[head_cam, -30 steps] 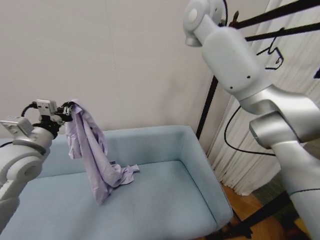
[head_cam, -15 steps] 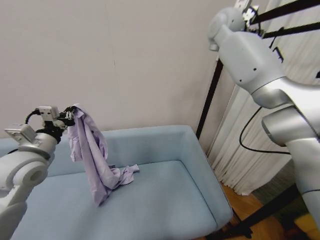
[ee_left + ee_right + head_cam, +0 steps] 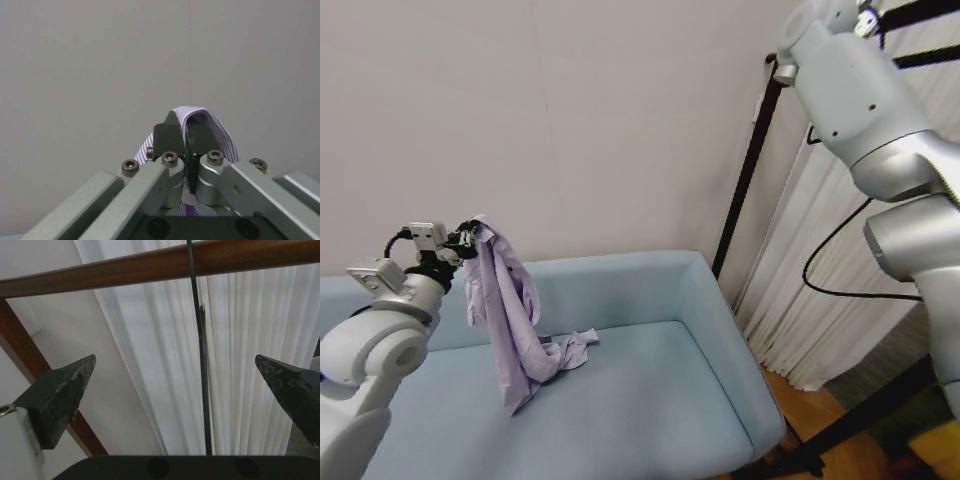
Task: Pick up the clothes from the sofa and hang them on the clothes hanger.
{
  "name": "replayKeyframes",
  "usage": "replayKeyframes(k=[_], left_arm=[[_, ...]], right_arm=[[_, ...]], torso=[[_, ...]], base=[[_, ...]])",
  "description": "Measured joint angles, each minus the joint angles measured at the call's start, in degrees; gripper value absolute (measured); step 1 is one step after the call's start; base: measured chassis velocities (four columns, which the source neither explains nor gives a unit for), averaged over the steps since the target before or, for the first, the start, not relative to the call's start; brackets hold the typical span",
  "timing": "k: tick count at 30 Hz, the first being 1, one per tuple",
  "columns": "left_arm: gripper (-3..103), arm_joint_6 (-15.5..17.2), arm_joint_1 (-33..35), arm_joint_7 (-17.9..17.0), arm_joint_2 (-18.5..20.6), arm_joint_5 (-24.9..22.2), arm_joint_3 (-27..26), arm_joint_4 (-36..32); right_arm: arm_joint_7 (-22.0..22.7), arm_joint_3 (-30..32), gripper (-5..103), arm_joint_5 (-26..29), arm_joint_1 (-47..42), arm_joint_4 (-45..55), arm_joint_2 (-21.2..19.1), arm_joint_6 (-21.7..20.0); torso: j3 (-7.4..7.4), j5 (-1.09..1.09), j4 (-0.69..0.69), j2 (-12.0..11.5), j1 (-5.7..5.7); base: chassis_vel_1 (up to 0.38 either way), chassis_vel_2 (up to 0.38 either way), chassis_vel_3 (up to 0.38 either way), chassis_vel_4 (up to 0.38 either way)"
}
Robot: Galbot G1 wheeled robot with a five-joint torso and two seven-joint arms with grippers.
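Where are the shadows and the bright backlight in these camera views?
Head view: even, soft light; only faint shade on the sofa under the hanging shirt. Left wrist view: flat light on the wall, the left pincer shut on the shirt. Right wrist view: the bright curtain backlights the rail and the open right pincer, whose tips look dark.

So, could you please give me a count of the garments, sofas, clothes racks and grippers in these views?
Shirts: 1, the lilac striped shirt, its lower end on the seat.
Sofas: 1, the light-blue sofa.
Clothes racks: 1, the dark clothes rack beside the sofa.
Grippers: 2, the left gripper shut on the shirt, the right gripper open at the rack's rail.
Total: 5.
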Motion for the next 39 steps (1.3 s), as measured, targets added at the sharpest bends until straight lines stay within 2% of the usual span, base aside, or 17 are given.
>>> replayKeyframes(k=[2,5,6,8,9,15,16,17,18,21,24,27,28,31,39], left_arm=[[1,0.0,0.02,0.01,-0.09,0.01,0.0,-0.06],[1,-0.33,0.53,0.03,-0.33,0.04,-0.18,-0.26],[1,-0.33,0.53,0.03,-0.33,0.04,-0.18,-0.26],[1,-0.76,0.68,-0.02,-0.36,0.08,-0.38,-0.28],[1,-0.81,0.67,-0.03,-0.38,0.08,-0.4,-0.3],[1,-1.0,0.6,-0.15,-0.55,0.1,-0.4,-0.75],[1,-1.06,0.71,-0.15,-0.56,0.1,-0.41,-0.86],[1,-1.1,0.85,-0.16,-0.59,0.1,-0.48,-0.93],[1,-1.1,0.85,-0.16,-0.59,0.1,-0.48,-0.93],[1,-1.37,1.35,-0.18,-0.68,0.13,-0.87,-1.01],[1,-1.46,1.47,-0.2,-0.72,0.19,-0.92,-1.01],[1,-1.49,1.48,-0.26,-0.94,0.25,-0.86,-1.13],[1,-1.49,1.48,-0.26,-0.94,0.25,-0.86,-1.13],[1,-1.5,1.54,-0.27,-1.05,0.3,-0.76,-1.22],[1,-1.68,2.09,-0.19,-1.26,0.34,-0.89,-1.29]], right_arm=[[-0.04,-0.07,101,-0.04,0.01,-0.32,0.02,0.0],[-0.33,0.38,91,-0.37,-0.17,-1.35,-0.05,-0.04],[-0.33,0.38,91,-0.37,-0.17,-1.35,-0.05,-0.04],[-0.47,0.63,82,-0.46,-0.57,-1.34,-0.19,-0.04],[-0.56,0.76,82,-0.49,-0.68,-1.37,-0.18,-0.04],[-0.59,2.32,63,-0.83,-2.07,-1.77,0.22,0.16],[-0.69,2.32,63,-1.15,-2.31,-1.76,0.17,0.29],[-0.74,2.32,57,-1.29,-2.48,-1.74,0.06,0.33],[-0.74,2.32,57,-1.29,-2.48,-1.74,0.06,0.33],[-0.71,2.26,41,-1.4,-3.14,-1.35,-0.47,0.34],[-0.73,2.03,36,-1.57,-3.5,-0.93,-0.79,0.45],[-1.04,1.63,19,-1.67,-3.62,-0.65,-0.87,0.98],[-1.04,1.63,19,-1.67,-3.62,-0.65,-0.87,0.98],[-1.32,1.2,4,-1.78,-3.62,-0.63,-0.82,1.31],[-1.3,-0.24,2,-1.98,-4.24,1.31,-1.72,2.03]], torso=[[0.0,0.0,0.0,0.0,0.0],[0.0,0.0,0.0,0.0,0.0],[0.0,0.0,0.0,0.0,0.0],[0.0,0.01,0.0,0.0,0.0],[0.0,0.01,0.0,0.0,0.0],[0.0,0.0,0.01,0.0,0.0],[0.0,0.0,0.01,0.0,0.0],[0.0,0.0,0.01,0.0,0.0],[0.0,0.0,0.01,0.0,0.0],[0.0,0.0,-0.01,0.0,0.0],[0.0,0.0,-0.01,0.0,0.0],[0.0,0.0,0.0,0.0,0.0],[0.0,0.0,0.0,0.0,0.0],[0.0,0.0,0.0,0.0,0.0],[0.0,0.0,0.0,0.0,0.0]], base=[[0.0,0.0,0.0,0.0],[0.0,0.0,0.0,0.0],[0.0,0.0,0.0,0.0],[0.0,0.0,0.0,0.0],[0.0,0.0,0.0,0.0],[0.0,0.0,0.0,0.0],[0.0,0.0,0.0,0.0],[0.0,0.0,0.0,0.0],[0.0,0.0,0.0,0.0],[0.0,0.0,0.0,0.0],[0.0,0.0,0.0,0.0],[0.0,0.0,0.0,0.0],[0.0,0.0,0.0,0.0],[0.0,0.0,0.0,0.0],[0.0,0.0,0.0,0.0]])
